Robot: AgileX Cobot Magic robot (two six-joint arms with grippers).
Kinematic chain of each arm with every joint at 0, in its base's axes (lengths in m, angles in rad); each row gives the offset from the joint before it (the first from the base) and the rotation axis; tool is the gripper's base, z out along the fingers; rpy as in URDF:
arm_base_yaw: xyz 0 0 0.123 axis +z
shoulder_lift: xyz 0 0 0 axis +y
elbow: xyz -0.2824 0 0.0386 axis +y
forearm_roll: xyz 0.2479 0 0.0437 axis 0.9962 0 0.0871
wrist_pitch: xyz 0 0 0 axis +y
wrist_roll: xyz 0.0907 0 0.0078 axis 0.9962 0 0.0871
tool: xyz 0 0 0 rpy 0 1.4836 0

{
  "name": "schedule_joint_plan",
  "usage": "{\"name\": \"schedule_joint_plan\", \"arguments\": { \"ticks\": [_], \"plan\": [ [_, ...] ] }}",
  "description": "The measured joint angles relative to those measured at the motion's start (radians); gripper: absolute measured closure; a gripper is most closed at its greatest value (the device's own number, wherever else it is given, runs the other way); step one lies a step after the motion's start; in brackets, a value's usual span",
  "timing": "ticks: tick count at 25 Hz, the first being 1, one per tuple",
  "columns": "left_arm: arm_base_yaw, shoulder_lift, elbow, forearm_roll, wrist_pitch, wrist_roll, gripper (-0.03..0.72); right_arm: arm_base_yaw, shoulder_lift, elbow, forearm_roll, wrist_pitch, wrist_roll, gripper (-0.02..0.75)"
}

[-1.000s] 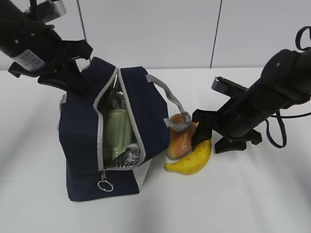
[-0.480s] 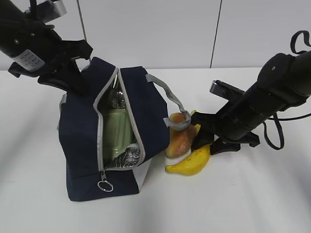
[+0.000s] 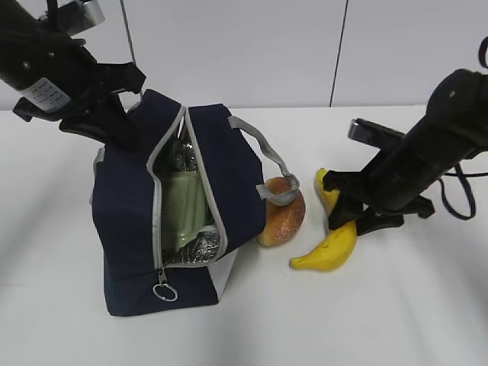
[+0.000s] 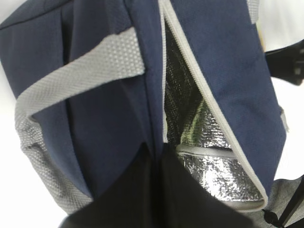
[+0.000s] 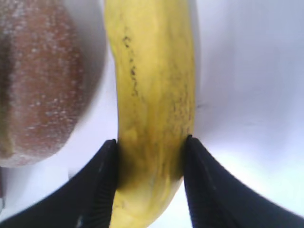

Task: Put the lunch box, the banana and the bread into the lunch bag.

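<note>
The navy lunch bag (image 3: 126, 221) stands open on the white table, silver lining showing. The sage-green lunch box (image 3: 183, 206) stands inside it. My left gripper (image 3: 107, 122) is shut on the bag's far top edge; in the left wrist view its jaws pinch the navy fabric (image 4: 114, 109) beside the lining (image 4: 209, 166). The bread (image 3: 282, 215) lies against the bag's right side, under a grey handle. My right gripper (image 3: 352, 212) is shut on the banana (image 3: 329, 244), right of the bread. In the right wrist view the fingers clamp the banana (image 5: 154, 95), with the bread (image 5: 40, 80) at the left.
A metal ring pull (image 3: 165, 291) hangs at the bag's front end near the white end panel (image 3: 223, 276). A black cable (image 3: 450, 200) loops off the right arm. A pale wall with dark seams stands behind the table.
My right gripper has moved right with the banana, away from the bread. The bread shifted a little and now lies apart from the banana. The left arm and bag stayed still.
</note>
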Motion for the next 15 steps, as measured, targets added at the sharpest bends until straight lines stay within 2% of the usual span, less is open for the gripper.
{"name": "schedule_joint_plan", "arguments": {
  "ticks": [4, 8, 10, 15],
  "plan": [
    [0.000, 0.000, 0.000, 0.000, 0.000, 0.000, 0.691, -0.054, -0.055, -0.047, -0.085, 0.047, 0.034, 0.437],
    [0.000, 0.000, 0.000, 0.000, 0.000, 0.000, 0.691, -0.063, -0.128, -0.104, -0.088, 0.092, 0.044, 0.437],
    [0.000, 0.000, 0.000, 0.000, 0.000, 0.000, 0.691, -0.061, -0.155, -0.133, 0.003, 0.130, 0.012, 0.437],
    [0.000, 0.000, 0.000, 0.001, -0.001, 0.000, 0.691, -0.036, -0.171, -0.186, 0.366, 0.265, -0.243, 0.437]
  ]
}}
